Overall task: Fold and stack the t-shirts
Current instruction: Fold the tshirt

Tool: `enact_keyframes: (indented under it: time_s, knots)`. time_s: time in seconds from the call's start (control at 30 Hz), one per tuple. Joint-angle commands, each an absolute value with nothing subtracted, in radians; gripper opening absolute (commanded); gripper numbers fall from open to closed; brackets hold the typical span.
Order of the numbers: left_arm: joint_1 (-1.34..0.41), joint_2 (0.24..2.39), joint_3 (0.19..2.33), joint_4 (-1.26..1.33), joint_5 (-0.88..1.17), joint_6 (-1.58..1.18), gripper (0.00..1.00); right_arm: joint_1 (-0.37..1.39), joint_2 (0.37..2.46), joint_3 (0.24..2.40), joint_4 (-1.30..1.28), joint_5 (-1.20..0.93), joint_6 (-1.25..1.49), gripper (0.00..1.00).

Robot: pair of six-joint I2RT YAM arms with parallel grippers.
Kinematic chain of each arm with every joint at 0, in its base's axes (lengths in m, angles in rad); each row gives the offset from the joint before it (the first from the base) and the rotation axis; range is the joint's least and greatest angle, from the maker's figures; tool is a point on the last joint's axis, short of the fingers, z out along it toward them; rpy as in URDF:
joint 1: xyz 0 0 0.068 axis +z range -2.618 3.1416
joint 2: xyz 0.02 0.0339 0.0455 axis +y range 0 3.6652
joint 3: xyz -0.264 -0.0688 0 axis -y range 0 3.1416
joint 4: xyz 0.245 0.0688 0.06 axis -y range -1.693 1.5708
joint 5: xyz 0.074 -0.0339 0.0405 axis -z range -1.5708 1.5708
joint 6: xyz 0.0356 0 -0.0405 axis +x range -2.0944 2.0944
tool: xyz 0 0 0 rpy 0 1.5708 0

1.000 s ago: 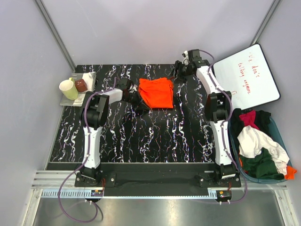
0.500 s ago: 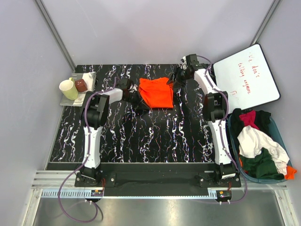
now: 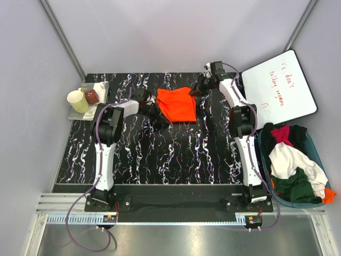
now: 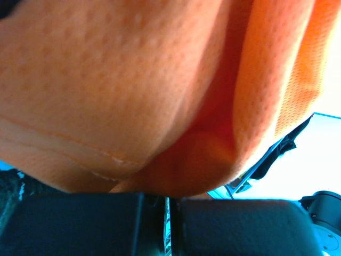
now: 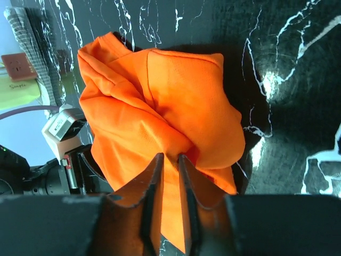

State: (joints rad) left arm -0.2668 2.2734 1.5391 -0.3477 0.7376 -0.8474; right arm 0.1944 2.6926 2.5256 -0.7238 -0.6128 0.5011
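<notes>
On the far left, one small tray (image 3: 75,114) sits at the edge of the black marbled table (image 3: 160,160). It holds one pale yellow-green mug (image 3: 78,101), one brown cup (image 3: 92,96) and one folded cloth (image 3: 100,87).

There are two arms, each with one gripper. The left gripper (image 3: 151,110) is at the left edge of the one orange t-shirt (image 3: 177,104), which lies bunched and partly folded on the far middle of the table. In the left wrist view its two fingers are pressed tight together, and orange mesh fabric comes down into the seam between them, so it is pinching the shirt's edge.

The right gripper (image 3: 196,92) reaches in low at the shirt's far right corner. In its own view the two fingers (image 5: 153,186) stand close together with a ridge of the orange fabric between them, still closing on that fold.

To the right, one white board (image 3: 279,88) with red handwriting leans off the table's far right corner. Nearer, beside the right arm, is one bin (image 3: 318,153) heaped with clothes. Four colours can be counted in it: a black shirt (image 3: 269,136), a magenta-red shirt (image 3: 281,133), a white shirt (image 3: 290,160) and a dark green shirt (image 3: 293,185). They are tangled together, so I cannot tell the exact number of garments. One small orange scrap (image 3: 329,196) pokes out at the bin's near right corner.
</notes>
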Motion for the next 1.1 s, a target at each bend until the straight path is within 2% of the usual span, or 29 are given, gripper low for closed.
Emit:
enact_keyframes:
  time_s: [0.0,0.17,0.5,0.8,1.07]
  knots:
    - [-0.262,2.312,1.56,-0.368,0.693,-0.847,0.0,0.201,2.708,2.574,-0.684,-0.673,0.526,0.23]
    - [-0.262,2.312,1.563,-0.368,0.69,-0.848,0.0,0.199,2.663,2.505,-0.686,-0.644,0.523,0.28]
    - [-0.262,2.307,1.548,-0.382,0.683,-0.839,0.0,0.199,2.669,2.566,-0.658,-0.652,0.526,0.11]
    - [-0.261,2.312,1.545,-0.406,0.666,-0.838,0.0,0.198,2.573,2.576,-0.601,-0.583,0.526,0.08]
    - [-0.253,2.315,1.551,-0.426,0.658,-0.828,0.0,0.178,2.568,2.543,-0.6,-0.497,0.525,0.06]
